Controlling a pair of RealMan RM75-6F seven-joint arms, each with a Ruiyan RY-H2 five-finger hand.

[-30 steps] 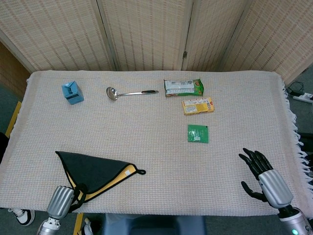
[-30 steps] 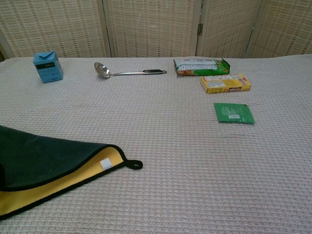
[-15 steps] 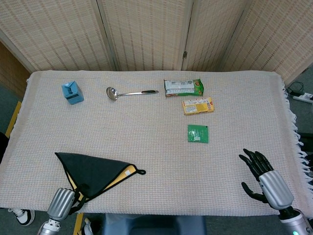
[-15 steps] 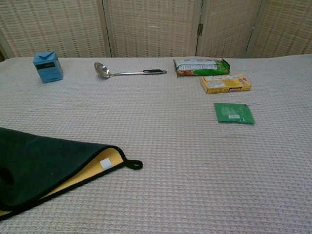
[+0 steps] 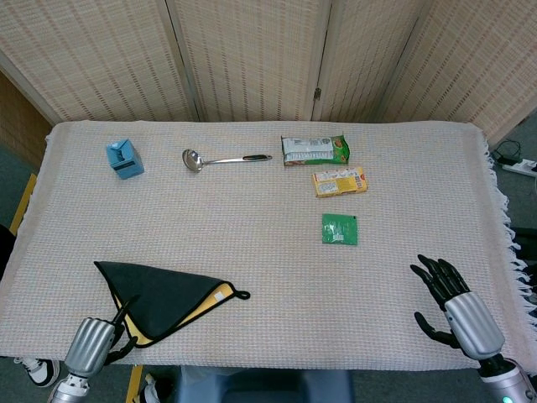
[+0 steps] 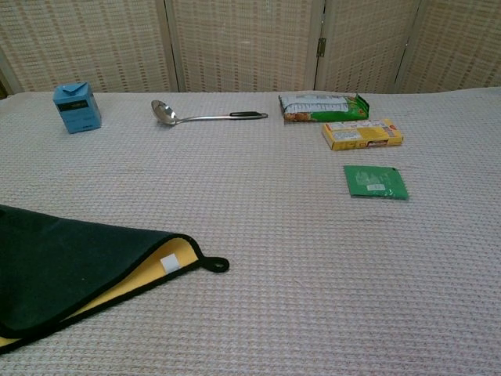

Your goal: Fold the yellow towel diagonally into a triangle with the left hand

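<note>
The yellow towel (image 5: 168, 290) lies folded into a triangle near the table's front left, dark side up. A yellow strip and a small hanging loop show along its right edge. The chest view has the towel (image 6: 70, 258) at its lower left. My left hand (image 5: 117, 323) sits at the front table edge, just left of the towel's lower corner, with dark fingers apart and nothing held. It does not show in the chest view. My right hand (image 5: 438, 290) hovers at the front right, open with fingers spread, far from the towel.
At the back stand a blue carton (image 5: 124, 159), a metal ladle (image 5: 222, 159), a green-white snack packet (image 5: 315, 150) and a yellow box (image 5: 340, 181). A green sachet (image 5: 340, 229) lies mid-right. The woven tablecloth (image 5: 268, 252) covers the whole table.
My left hand has let go of the towel's lower corner and shifted slightly to the left, still at the cloth. The dark top layer has settled flat. The right hand has not moved.
</note>
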